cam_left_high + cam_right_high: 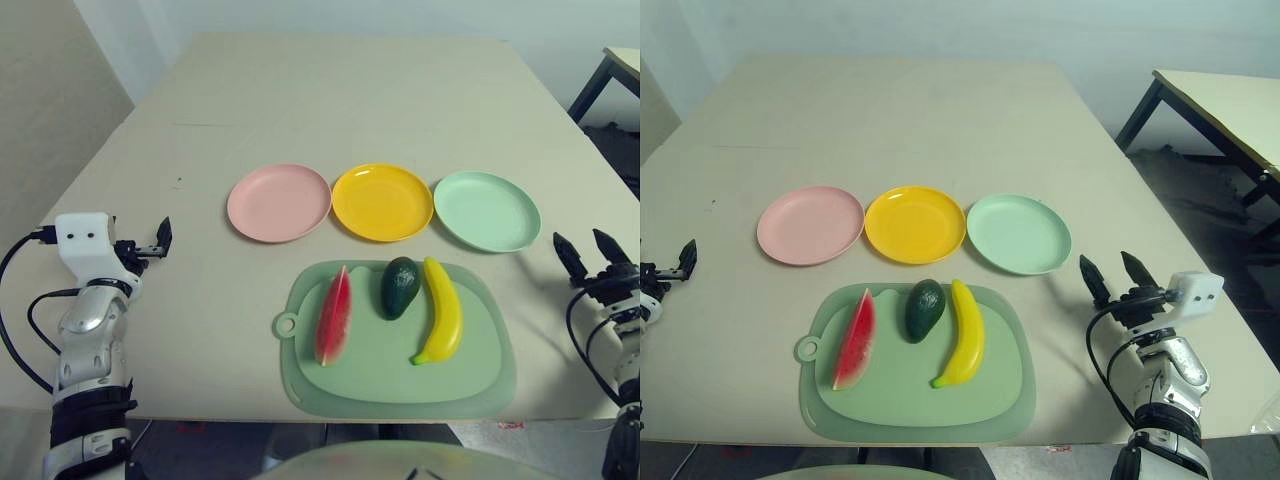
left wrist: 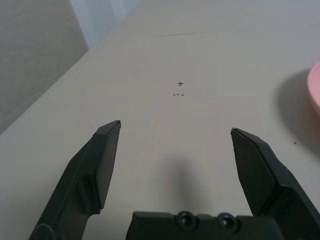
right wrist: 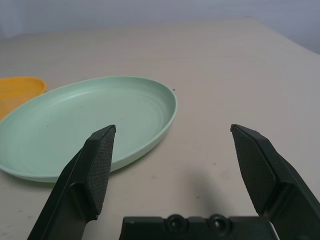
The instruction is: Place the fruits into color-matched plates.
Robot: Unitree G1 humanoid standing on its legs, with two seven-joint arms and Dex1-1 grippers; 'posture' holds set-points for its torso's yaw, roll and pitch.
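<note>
Lying lengthwise toward the plates, nearest the empty, wide-open right hand (image 1: 1112, 271): banana (image 1: 962, 347), with the open left hand (image 1: 163, 236) farther off.

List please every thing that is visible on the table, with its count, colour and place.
round plastic plates: three, pink, yellow, mint green, in a row, pink at the robot's left
rounded pale green mat: one, in front of the plates
toy watermelon wedge: one, red with green rind, mat's left part
toy avocado: one, dark green, mat's middle
toy banana: one, yellow, beside the avocado
beige table: one
left gripper: jaws open
right gripper: jaws open
</note>
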